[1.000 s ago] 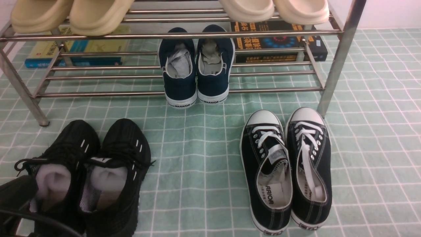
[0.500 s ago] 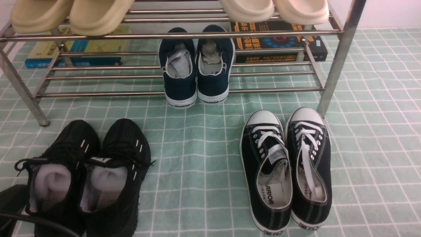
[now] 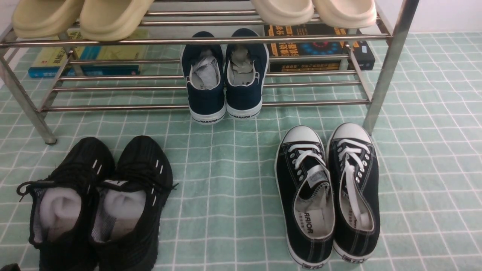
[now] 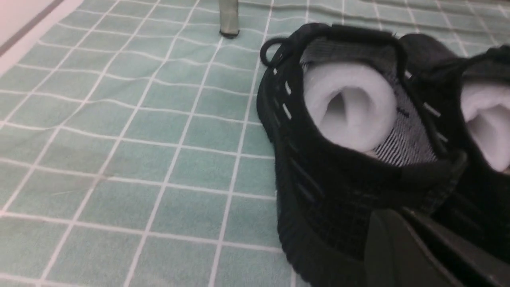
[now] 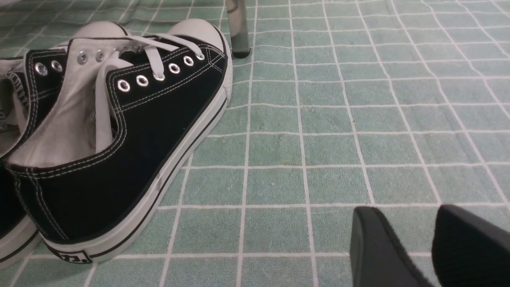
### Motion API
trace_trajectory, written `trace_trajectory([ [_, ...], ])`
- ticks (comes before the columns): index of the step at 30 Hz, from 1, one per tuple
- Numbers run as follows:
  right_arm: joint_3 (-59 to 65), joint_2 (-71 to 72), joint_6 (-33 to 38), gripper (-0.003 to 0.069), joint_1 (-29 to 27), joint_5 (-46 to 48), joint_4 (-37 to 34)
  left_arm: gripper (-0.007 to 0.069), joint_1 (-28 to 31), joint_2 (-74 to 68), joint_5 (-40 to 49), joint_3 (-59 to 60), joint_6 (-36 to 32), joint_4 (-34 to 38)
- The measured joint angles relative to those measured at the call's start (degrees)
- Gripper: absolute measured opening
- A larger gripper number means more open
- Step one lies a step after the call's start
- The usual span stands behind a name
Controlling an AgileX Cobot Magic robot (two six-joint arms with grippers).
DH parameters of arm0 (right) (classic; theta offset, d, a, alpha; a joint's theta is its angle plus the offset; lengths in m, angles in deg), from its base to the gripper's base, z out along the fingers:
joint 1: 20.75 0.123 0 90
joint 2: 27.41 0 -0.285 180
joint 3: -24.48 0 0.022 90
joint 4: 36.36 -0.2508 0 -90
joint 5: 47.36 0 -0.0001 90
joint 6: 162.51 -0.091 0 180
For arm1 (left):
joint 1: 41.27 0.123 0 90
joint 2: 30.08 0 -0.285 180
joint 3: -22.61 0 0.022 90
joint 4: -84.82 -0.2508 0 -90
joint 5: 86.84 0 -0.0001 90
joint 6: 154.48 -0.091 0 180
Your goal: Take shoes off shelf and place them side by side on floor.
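The shoes, a black mesh pair with grey-white stuffing, stand side by side on the green gridded floor (image 3: 226, 180) at the near left, toes toward the shelf (image 3: 196, 39): one shoe (image 3: 69, 195) and its mate (image 3: 131, 195). In the left wrist view my left gripper (image 4: 394, 217) sits just behind the heel of the outer shoe (image 4: 330, 159), fingers close together with nothing between them. Only a dark scrap of it shows in the front view's bottom left corner. My right gripper (image 5: 414, 217) hovers over bare floor, open and empty, beside the canvas pair.
A navy white-soled pair (image 3: 224, 81) sits on the shelf's lower tier. A black canvas pair with white toe caps (image 3: 327, 192) stands on the floor at the right, near a shelf leg (image 3: 384, 75). Beige slippers (image 3: 83, 17) occupy the top tier. Books (image 3: 320, 49) lie behind.
My left gripper has drawn back from the heels of the black shoes toward the near left corner, almost out of the front view. The shoes have stayed put.
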Motion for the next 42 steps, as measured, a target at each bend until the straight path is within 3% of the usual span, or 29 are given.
trace_trajectory([
  [42,0.00,0.00,0.00,0.0239,0.00,0.00,0.00,0.0066,0.00,0.65,0.43,0.12,0.07,-1.72],
])
